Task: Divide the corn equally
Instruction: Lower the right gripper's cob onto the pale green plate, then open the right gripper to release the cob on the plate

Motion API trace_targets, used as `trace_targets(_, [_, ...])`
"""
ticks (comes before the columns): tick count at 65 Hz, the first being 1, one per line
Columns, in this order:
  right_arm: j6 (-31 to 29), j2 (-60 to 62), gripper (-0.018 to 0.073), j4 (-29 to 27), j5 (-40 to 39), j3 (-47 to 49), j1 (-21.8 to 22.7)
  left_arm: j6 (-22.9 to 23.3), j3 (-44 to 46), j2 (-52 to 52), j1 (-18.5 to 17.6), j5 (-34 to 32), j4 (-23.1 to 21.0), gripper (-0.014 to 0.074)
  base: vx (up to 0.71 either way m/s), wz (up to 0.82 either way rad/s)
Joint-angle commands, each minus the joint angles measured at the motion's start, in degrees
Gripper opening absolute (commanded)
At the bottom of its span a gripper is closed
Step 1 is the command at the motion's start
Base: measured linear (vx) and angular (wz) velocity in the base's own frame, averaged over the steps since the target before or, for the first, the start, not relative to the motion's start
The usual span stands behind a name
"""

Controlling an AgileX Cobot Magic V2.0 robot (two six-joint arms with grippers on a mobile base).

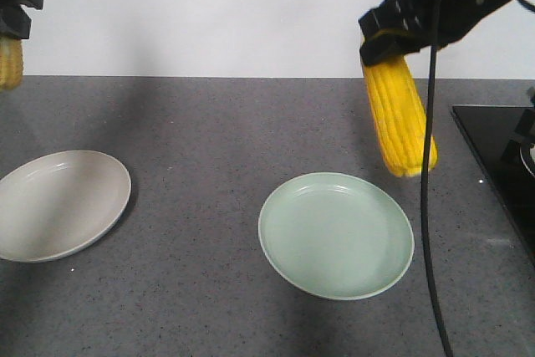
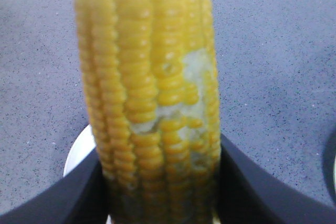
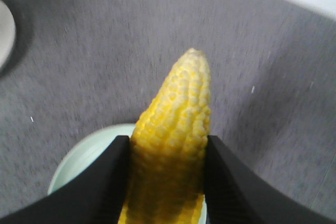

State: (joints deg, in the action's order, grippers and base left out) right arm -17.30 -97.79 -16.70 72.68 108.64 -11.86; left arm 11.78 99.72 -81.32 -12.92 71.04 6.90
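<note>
Closest to the front camera is the green plate point(image 1: 336, 235), sitting flat on the speckled grey countertop point(image 1: 209, 140) with nothing on it. Off to its side, partly cut by the frame edge, there's a beige plate point(image 1: 60, 204), also bare, and the two are well apart. Up above the far rim of the green plate hangs a yellow corn cob point(image 1: 396, 119), pinched at its thick end by the right gripper point(image 1: 386, 38) and dangling tip down, slightly tilted, clear of the plate. The right wrist view backs that up: black fingers point(image 3: 100, 182) squeezed on both sides of the cob, tapered tip pointing away, green plate peeking out underneath. A black cable point(image 1: 428, 165) droops down in front of it all. The left gripper point(image 1: 17, 6) is way up in the corner of the front view, clamped on a second cob point(image 1: 10, 60), only partly in frame, high over the counter behind the beige plate. In the left wrist view that cob fills the shot, with a pale patch where kernels are missing, and a sliver of plate shows below it. A glossy black panel point(image 1: 497, 152) sits at the counter's edge.
</note>
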Motion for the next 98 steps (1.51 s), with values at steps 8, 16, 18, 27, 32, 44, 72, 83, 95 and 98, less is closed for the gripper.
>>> trace_targets(8, [-1.5,2.9,0.0154,-0.67,-0.63,-8.06,0.14,0.19,1.84,1.78,0.07,-3.02,0.36,0.0006,0.0,0.0])
trace_targets(16, [-1.62,2.9,0.0154,-1.3,-4.35,-12.3,0.14,0.19,1.84,1.78,0.07,-3.02,0.36,0.0006,0.0,0.0])
trace_targets(18, [-1.62,2.9,0.0154,-1.5,-5.07,-13.14,0.14,0.19,1.84,1.78,0.07,-3.02,0.36,0.0006,0.0,0.0])
trace_targets(27, [-2.01,2.51,0.0154,-3.87,-6.78,-15.56,0.14,0.19,1.84,1.78,0.07,-3.02,0.36,0.0006,0.0,0.0])
trace_targets(32, [-2.88,1.94,0.0154,-5.86,-6.93,-16.18,0.14,0.19,1.84,1.78,0.07,-3.02,0.36,0.0006,0.0,0.0])
trace_targets(44, [-3.17,-0.59,0.0154,-9.05,-6.82,-16.18,0.14,0.19,1.84,1.78,0.07,-3.02,0.36,0.0006,0.0,0.0])
trace_targets(72, [-3.17,-5.53,0.0154,-10.98,-4.31,-16.18,0.14,0.19,1.84,1.78,0.07,-3.02,0.36,0.0006,0.0,0.0])
trace_targets(83, [-3.1,-6.19,0.016,-11.09,-4.2,-16.18,0.14,0.19,1.84,1.78,0.07,-3.02,0.36,0.0006,0.0,0.0])
trace_targets(95, [-3.1,-6.45,0.0184,-11.09,-4.15,-16.18,0.14,0.19,1.84,1.78,0.07,-3.02,0.36,0.0006,0.0,0.0])
trace_targets(98, [-3.1,-6.45,0.0195,-11.09,-4.15,-16.18,0.14,0.19,1.84,1.78,0.07,-3.02,0.36,0.0006,0.0,0.0])
